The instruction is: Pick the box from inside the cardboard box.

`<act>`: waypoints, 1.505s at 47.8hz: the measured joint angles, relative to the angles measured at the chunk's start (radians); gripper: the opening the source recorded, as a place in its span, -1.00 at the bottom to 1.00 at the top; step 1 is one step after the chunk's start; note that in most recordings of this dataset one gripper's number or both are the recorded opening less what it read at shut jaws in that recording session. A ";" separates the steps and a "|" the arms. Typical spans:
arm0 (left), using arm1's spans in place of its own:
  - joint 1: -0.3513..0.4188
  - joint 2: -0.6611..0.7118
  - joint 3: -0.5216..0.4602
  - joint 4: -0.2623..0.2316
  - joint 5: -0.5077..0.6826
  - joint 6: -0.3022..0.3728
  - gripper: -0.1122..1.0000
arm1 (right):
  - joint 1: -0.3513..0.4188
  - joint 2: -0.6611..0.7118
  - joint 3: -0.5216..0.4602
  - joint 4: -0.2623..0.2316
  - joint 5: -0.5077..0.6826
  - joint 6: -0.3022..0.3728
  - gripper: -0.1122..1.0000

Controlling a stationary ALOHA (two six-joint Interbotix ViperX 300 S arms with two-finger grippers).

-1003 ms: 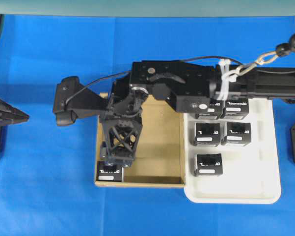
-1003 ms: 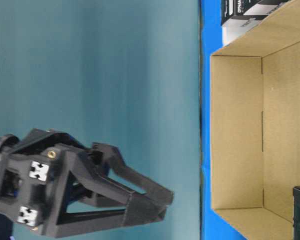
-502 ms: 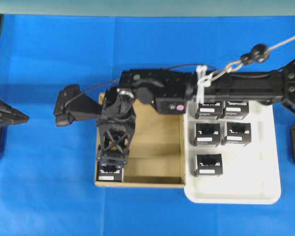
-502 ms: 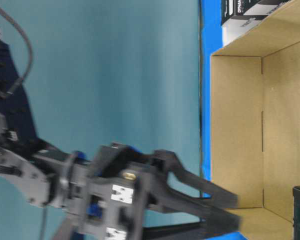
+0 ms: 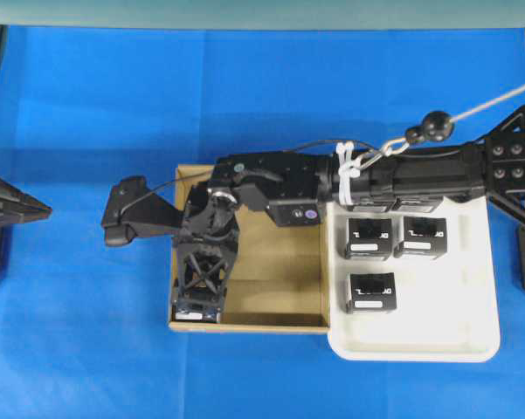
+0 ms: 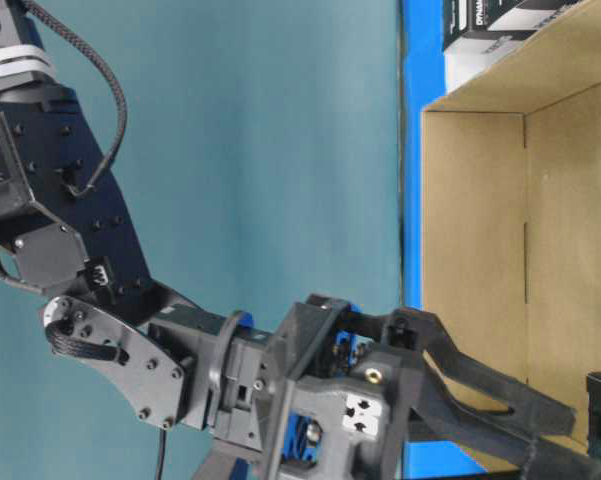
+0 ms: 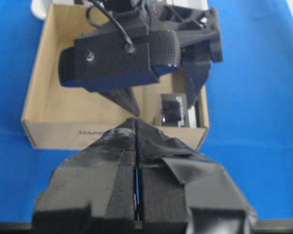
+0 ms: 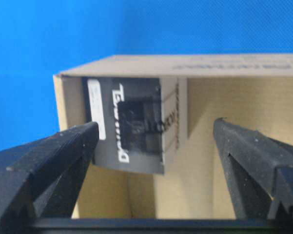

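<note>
Box (image 8: 129,129) sits straight ahead of your right gripper (image 8: 153,141), between its widely spread fingers (image 8: 48,156) and untouched, tucked into a corner of the cardboard box (image 5: 271,288). Out past that gripper's arm, black boxes rest in the white tray (image 5: 472,323). Your left gripper (image 7: 136,165) is pressed closed, outside the cardboard wall.
</note>
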 measured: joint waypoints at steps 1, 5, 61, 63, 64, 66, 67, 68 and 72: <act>0.000 0.000 0.002 0.000 0.000 0.000 -0.89 | 0.000 0.000 0.000 0.000 -0.002 0.000 0.99; -0.002 0.002 0.000 0.000 0.000 0.000 -0.89 | 0.003 0.006 0.002 0.000 -0.014 0.000 0.99; 0.000 0.002 0.000 0.000 0.000 -0.003 -0.89 | -0.048 0.015 0.034 -0.018 -0.041 0.000 0.99; 0.000 0.002 0.000 0.000 0.000 -0.003 -0.89 | -0.054 0.014 0.032 -0.021 -0.041 0.000 0.99; 0.000 0.002 0.000 0.000 0.000 -0.003 -0.89 | -0.057 0.014 0.031 -0.025 -0.041 0.000 0.99; 0.000 0.002 0.000 0.000 0.000 -0.003 -0.89 | -0.061 0.015 0.029 -0.032 -0.038 -0.002 0.99; 0.000 0.002 0.000 0.000 0.000 -0.003 -0.89 | -0.063 0.015 0.028 -0.035 -0.038 0.000 0.99; 0.000 0.002 0.000 0.000 0.000 -0.003 -0.89 | -0.066 0.014 0.026 -0.038 -0.038 -0.002 0.99; 0.000 0.002 0.000 0.000 -0.002 -0.005 -0.89 | -0.077 0.014 0.017 -0.052 -0.031 0.000 0.99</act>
